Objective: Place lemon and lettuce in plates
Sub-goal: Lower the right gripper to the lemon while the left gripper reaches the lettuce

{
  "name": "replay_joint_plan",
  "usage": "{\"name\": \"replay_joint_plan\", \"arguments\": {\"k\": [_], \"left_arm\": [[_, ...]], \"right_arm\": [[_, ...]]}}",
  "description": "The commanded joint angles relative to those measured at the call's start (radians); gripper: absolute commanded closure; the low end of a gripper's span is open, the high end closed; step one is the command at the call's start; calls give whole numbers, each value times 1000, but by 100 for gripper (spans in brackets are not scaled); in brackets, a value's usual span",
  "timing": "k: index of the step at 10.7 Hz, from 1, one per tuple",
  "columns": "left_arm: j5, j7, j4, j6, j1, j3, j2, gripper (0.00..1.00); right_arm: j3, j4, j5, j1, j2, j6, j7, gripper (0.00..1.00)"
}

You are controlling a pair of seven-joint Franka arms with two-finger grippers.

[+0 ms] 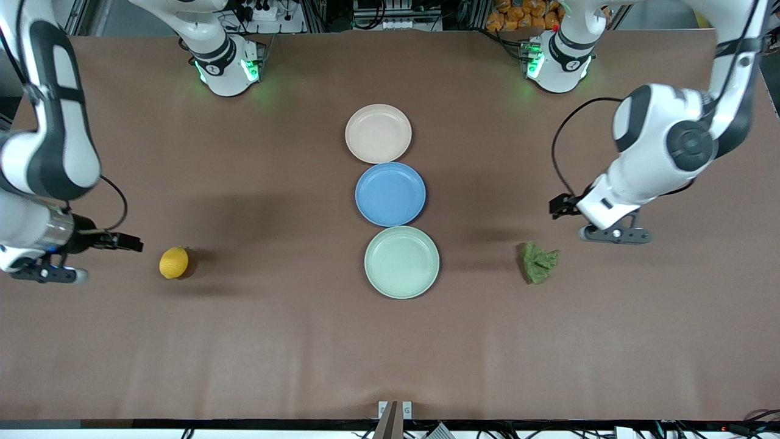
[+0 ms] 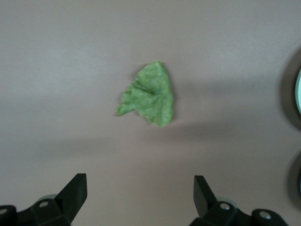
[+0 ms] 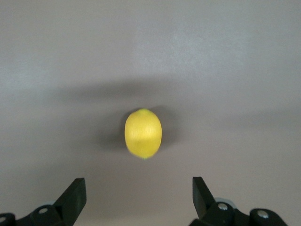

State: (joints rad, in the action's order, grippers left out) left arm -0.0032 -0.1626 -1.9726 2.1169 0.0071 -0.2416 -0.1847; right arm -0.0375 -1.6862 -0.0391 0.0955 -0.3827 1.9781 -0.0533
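Observation:
The yellow lemon (image 1: 173, 262) lies on the brown table toward the right arm's end; it also shows in the right wrist view (image 3: 143, 133). My right gripper (image 1: 49, 274) is open and empty over bare table beside the lemon (image 3: 139, 195). The wrinkly green lettuce (image 1: 538, 262) lies toward the left arm's end and shows in the left wrist view (image 2: 149, 95). My left gripper (image 1: 614, 235) is open and empty over bare table beside the lettuce (image 2: 140, 193). The beige-pink plate (image 1: 378, 133) and the mint green plate (image 1: 401, 262) stand empty mid-table.
A bright blue plate (image 1: 390, 194) sits between the two pale plates, the three touching in a row; the mint one is nearest the front camera. The mint plate's rim (image 2: 298, 89) shows at the edge of the left wrist view.

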Motion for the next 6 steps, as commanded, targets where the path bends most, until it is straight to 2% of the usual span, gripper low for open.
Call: {"name": "replay_joint_plan", "arguments": {"k": [1, 3, 6], "left_arm": [[74, -139, 53, 70, -35, -4, -123, 0], [148, -225, 99, 122, -77, -2, -235, 0], [325, -344, 130, 204, -69, 8, -370, 0]], "right_arm": [[2, -62, -16, -6, -90, 204, 4, 0], [2, -104, -18, -8, -143, 330, 4, 0], [2, -194, -16, -19, -170, 490, 7, 0]]}}
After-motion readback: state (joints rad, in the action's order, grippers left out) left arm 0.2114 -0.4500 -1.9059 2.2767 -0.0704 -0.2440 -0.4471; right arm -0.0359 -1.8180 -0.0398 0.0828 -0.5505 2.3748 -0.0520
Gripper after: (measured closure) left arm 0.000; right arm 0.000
